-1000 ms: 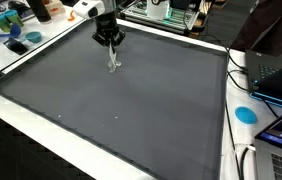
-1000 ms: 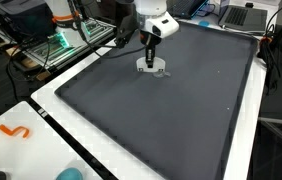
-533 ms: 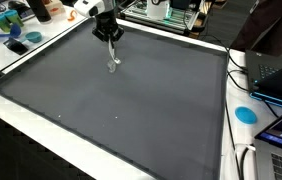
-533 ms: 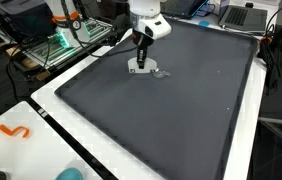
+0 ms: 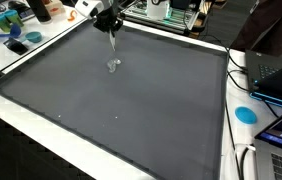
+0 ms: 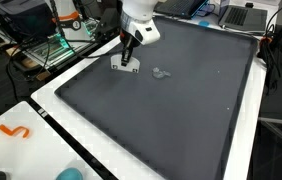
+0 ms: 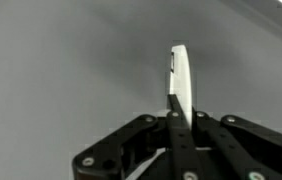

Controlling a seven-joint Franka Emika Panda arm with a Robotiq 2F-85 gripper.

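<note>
The tool is fully closed, its jaws pinching the upper end of a flat white piece. In the wrist view the tool enters from the bottom edge, and the flat white piece appears edge-on as a narrow pale blade rising from between the closed jaws. In an exterior view the tool hangs over one end of the dark mat, close to its border. Whether the piece's lower edge touches the mat cannot be told.

A small pale object, too small to identify, lies on the dark mat near the tool but apart from it. It also shows in an exterior view.

The mat covers most of the white worktop. An orange item lies on a separate white table beside the worktop, a blue disc sits beyond the mat's edge, and a laptop stands at the far end.
</note>
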